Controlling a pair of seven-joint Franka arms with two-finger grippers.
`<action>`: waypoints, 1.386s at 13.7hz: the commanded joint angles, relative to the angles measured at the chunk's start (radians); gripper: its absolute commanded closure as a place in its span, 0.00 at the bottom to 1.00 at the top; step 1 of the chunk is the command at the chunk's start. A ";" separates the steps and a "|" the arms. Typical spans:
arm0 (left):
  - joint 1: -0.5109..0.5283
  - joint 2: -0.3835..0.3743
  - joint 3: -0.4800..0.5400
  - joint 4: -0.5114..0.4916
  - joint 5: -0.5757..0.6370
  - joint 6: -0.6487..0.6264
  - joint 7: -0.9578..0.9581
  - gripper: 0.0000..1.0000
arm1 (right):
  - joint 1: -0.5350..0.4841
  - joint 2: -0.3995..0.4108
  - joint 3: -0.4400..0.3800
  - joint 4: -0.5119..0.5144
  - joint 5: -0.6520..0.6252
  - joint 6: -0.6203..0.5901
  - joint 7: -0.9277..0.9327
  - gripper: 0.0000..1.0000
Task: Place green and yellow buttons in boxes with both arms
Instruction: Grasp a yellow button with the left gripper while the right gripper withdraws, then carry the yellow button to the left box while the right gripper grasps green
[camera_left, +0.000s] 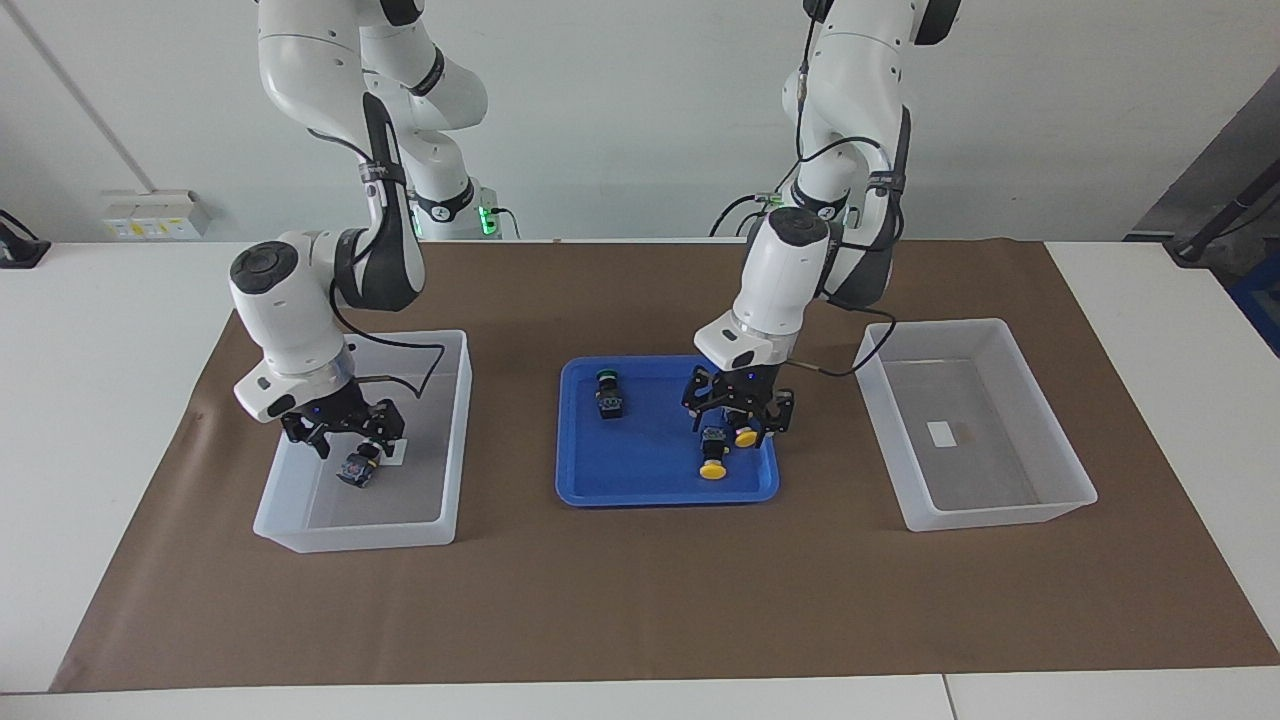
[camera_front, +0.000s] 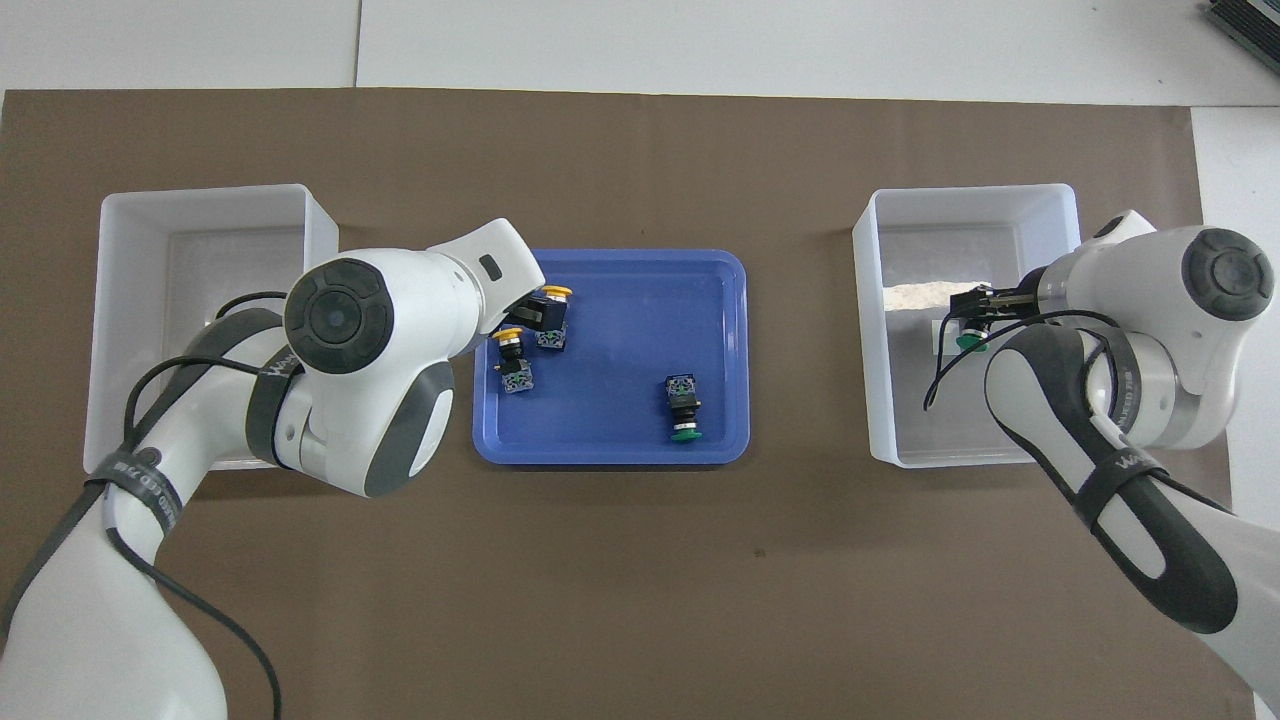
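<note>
The brown mat (camera_left: 640, 600) fills the foreground of the facing view and covers the middle of the white surface (camera_left: 100, 400). On it sit a blue tray (camera_left: 660, 490) at the centre and one translucent box toward each arm's end.

The right tool (camera_left: 362, 452) is down inside the box (camera_left: 440, 520) at the right arm's end, its fingers closed on a green button (camera_left: 356, 468) held just above the box floor. The left tool (camera_left: 738, 425) is lowered into the tray at a yellow button (camera_left: 745, 436); whether its fingers have closed cannot be told. A second yellow button (camera_left: 712, 458) lies just beside it, farther from the robots. A second green button (camera_left: 608, 394) lies in the tray toward the right arm's end. The box (camera_left: 1000, 515) at the left arm's end holds only its label.

Judgement: one button is about to be deposited and three remain. The right tool should release low, so the button does not bounce. The left tool should grip the body squarely and lift straight up, clear of the neighbouring yellow button.

The room shows a plain pale wall (camera_left: 640, 120) and a wall socket plate (camera_left: 155, 215).
</note>
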 joint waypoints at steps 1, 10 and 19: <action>-0.017 0.059 0.015 0.005 0.008 0.078 -0.018 0.00 | 0.040 -0.063 0.005 0.065 0.010 -0.147 0.096 0.00; -0.027 0.070 0.018 -0.041 0.008 0.164 -0.067 1.00 | 0.260 -0.118 0.014 0.113 0.101 -0.277 0.256 0.00; 0.123 -0.261 0.050 -0.002 0.009 -0.213 -0.059 1.00 | 0.485 0.006 0.013 -0.004 0.137 0.089 0.435 0.00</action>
